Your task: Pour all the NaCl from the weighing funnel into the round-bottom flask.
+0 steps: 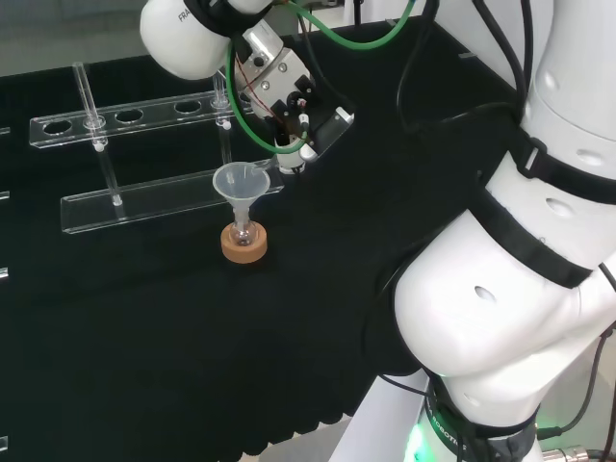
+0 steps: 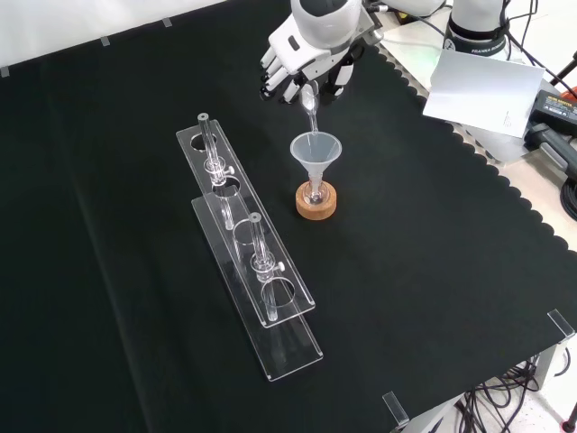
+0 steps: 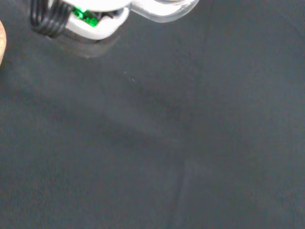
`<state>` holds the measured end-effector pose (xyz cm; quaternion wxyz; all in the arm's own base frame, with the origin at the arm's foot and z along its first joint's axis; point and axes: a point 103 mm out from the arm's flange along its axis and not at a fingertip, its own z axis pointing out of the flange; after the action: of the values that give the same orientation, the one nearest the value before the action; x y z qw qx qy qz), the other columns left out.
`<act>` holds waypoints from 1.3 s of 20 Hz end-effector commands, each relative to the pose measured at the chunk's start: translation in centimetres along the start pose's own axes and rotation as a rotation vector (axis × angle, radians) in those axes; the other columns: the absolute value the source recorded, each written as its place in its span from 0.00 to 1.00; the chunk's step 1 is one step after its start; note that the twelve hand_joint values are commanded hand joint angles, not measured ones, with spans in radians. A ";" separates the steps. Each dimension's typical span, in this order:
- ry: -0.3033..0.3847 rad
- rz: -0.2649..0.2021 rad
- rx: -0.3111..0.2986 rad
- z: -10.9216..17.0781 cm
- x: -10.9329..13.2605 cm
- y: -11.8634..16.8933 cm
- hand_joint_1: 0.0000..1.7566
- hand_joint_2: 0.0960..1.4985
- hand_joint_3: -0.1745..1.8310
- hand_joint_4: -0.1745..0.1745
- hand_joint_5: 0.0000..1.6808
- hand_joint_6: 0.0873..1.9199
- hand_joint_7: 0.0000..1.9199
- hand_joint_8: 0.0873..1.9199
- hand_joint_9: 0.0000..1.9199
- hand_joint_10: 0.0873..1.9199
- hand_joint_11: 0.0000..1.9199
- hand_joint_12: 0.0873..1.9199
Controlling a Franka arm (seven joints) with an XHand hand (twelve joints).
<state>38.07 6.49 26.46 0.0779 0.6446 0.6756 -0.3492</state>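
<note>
A small round-bottom flask stands on a cork ring with a clear plastic funnel in its neck. The same funnel and cork ring sit mid-bench in the head view. The hand hovers just beyond the funnel, its fingers curled round a clear weighing funnel. That weighing funnel is tipped downward, its narrow end over the funnel's mouth. In the head view the hand sits up and right of the funnel. The flask's contents are too small to make out.
A clear two-tier acrylic rack stands left of the flask in the front view, with upright clear posts joining its plates. In the head view the rack stands behind the funnel. The arm's white links stand at right. A white sheet lies off the cloth.
</note>
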 end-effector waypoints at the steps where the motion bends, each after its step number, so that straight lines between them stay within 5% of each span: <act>1: -0.026 0.002 0.001 -0.2 0.1 0.0 0.63 0.45 0.38 1.00 0.71 0.38 0.24 0.33 0.43 0.20 0.41 0.54; 26: -0.123 0.018 0.017 -0.9 0.5 0.0 0.63 0.45 0.38 1.00 0.71 0.38 0.23 0.34 0.43 0.19 0.41 0.54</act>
<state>38.24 8.44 29.61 0.0994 0.6384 0.6866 -0.3334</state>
